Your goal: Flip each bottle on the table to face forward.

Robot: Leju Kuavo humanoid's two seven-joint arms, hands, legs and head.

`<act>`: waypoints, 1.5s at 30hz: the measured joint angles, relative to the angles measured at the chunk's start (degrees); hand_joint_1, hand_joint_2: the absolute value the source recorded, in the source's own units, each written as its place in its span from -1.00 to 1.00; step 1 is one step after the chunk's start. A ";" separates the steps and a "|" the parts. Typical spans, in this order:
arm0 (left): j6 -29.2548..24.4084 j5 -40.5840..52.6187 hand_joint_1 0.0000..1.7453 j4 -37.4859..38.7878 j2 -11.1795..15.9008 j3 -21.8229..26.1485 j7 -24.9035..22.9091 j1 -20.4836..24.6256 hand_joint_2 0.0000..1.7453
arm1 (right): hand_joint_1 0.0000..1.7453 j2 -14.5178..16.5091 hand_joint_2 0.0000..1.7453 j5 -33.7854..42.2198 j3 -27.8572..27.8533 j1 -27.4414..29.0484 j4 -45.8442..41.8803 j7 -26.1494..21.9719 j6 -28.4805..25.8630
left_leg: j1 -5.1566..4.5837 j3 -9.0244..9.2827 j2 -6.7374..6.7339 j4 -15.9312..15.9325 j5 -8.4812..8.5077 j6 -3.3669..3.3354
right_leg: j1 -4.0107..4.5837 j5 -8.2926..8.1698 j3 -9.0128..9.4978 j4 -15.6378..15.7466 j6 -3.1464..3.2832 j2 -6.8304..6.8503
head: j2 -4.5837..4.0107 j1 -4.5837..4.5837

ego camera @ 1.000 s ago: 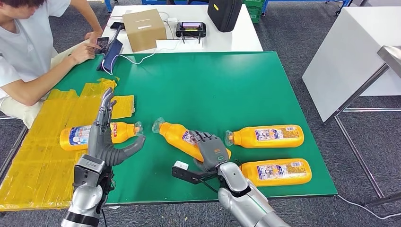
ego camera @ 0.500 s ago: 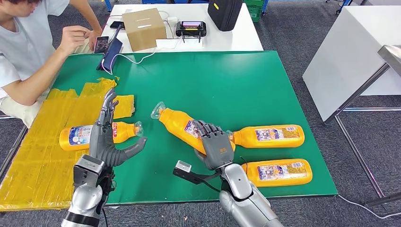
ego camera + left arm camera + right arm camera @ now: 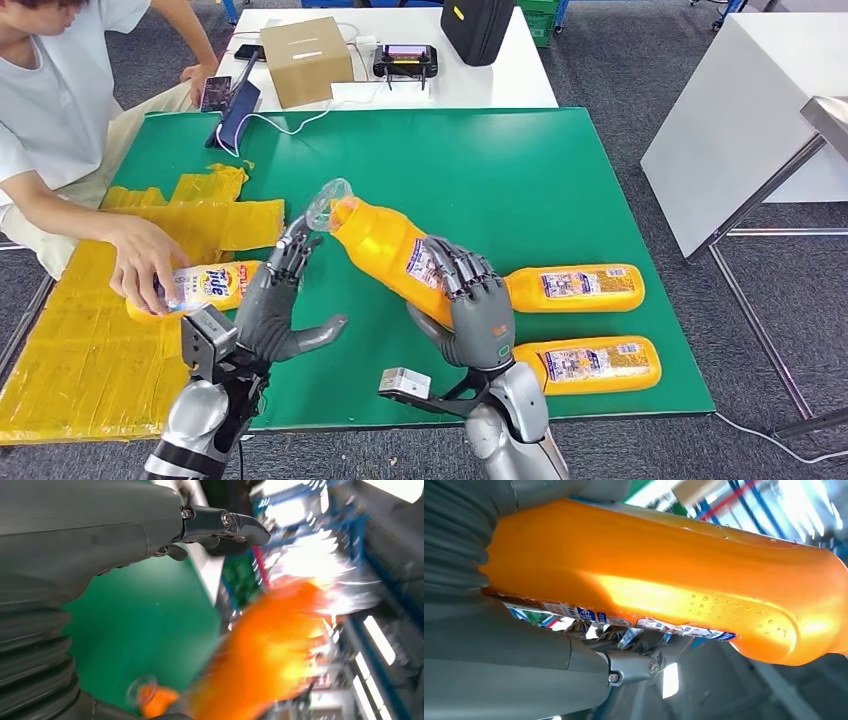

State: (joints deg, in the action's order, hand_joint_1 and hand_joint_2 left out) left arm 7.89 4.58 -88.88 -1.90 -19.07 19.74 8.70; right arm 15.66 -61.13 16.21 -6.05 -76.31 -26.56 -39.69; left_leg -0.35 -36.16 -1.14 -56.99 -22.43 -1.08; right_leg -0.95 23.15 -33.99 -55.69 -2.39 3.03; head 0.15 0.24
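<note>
The right hand [image 3: 478, 318] is clamped around an orange bottle [image 3: 385, 250], holding it tilted above the green worktop [image 3: 480, 170], clear cap toward the left hand [image 3: 275, 305], whose fingers are spread, holding nothing. Two more bottles [image 3: 575, 287] lie just beside the right hand. A person's hand [image 3: 145, 262] rests on another bottle [image 3: 205, 288] over yellow sheets [image 3: 80, 340]; its label reads "Tide". A cardboard box [image 3: 305, 60] sits beyond.

Beyond the lifted bottle [image 3: 385, 255], toward the cardboard box [image 3: 303, 60], the green mat [image 3: 470, 165] lies open. To the bottle's right, two more bottles [image 3: 575, 288] [image 3: 585, 363] block the mat. To its left, a person's hand [image 3: 143, 262] rests on another bottle [image 3: 205, 289].
</note>
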 joint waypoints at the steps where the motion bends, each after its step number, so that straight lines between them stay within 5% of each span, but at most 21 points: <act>1: 0.65 -0.65 -1.00 0.35 0.07 -0.62 -0.45 0.10 1.00 | 1.00 0.70 1.00 0.16 -0.70 0.27 -0.81 -0.76 0.00 | 0.00 0.00 -0.02 0.00 0.00 0.00 | 0.00 -0.01 -0.01 0.00 0.00 -0.01 | 0.00 -0.01; 13: 5.28 -8.34 -1.00 2.94 0.44 -4.51 -1.78 2.64 1.00 | 1.00 2.67 1.00 0.68 0.85 0.52 -1.60 0.73 0.00 | 0.01 -0.01 -0.04 0.00 0.00 0.00 | 0.02 -0.01 -0.01 -0.01 0.01 -0.03 | 0.00 0.00; 36: 6.00 -14.14 -1.00 5.40 1.28 -4.06 -1.72 3.58 1.00 | 1.00 0.78 1.00 -0.64 15.71 -5.37 13.23 7.03 -0.22 | 0.02 -0.02 -0.06 0.00 0.01 0.01 | 0.02 -0.01 -0.06 -0.01 0.02 -0.03 | 0.00 0.00; 40: 6.24 -14.49 1.00 5.68 1.32 -3.75 -1.68 3.35 1.00 | 1.00 -0.30 1.00 0.29 19.30 -6.97 15.67 9.56 -0.22 | 0.02 -0.02 -0.07 0.00 0.02 0.01 | 0.02 -0.01 -0.06 -0.01 0.01 -0.03 | 0.00 -0.02; 45: 6.96 -15.32 1.00 5.71 1.33 -3.16 -0.71 2.94 1.00 | 1.00 -1.49 1.00 2.01 22.49 -8.55 16.89 11.37 -0.22 | 0.01 -0.03 -0.08 0.00 0.02 0.01 | 0.02 -0.01 -0.08 -0.01 0.01 -0.04 | 0.00 -0.01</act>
State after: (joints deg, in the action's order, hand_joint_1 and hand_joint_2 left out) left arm 14.85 -10.74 -83.17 -0.57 -22.22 19.03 11.63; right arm 14.16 -59.12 38.70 -14.60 -59.42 -15.19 -39.91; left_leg -0.33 -36.19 -1.21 -56.99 -22.42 -1.07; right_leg -0.93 23.14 -34.06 -55.70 -2.38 2.99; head 0.15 0.23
